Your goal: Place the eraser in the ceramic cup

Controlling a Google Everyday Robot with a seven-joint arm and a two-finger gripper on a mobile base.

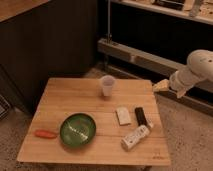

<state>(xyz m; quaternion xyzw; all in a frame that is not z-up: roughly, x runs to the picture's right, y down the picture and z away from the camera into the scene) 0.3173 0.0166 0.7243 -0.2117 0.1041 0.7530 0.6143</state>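
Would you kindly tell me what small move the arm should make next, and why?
Probably bring the gripper left and down toward the eraser. The gripper hangs beyond the table's right rear corner, well apart from the eraser, which lies on the table between the pale block and the bottle, not in the cup.

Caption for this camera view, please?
Gripper hovers beside the wooden table; the eraser lies near its right edge, apart from the ceramic cup.
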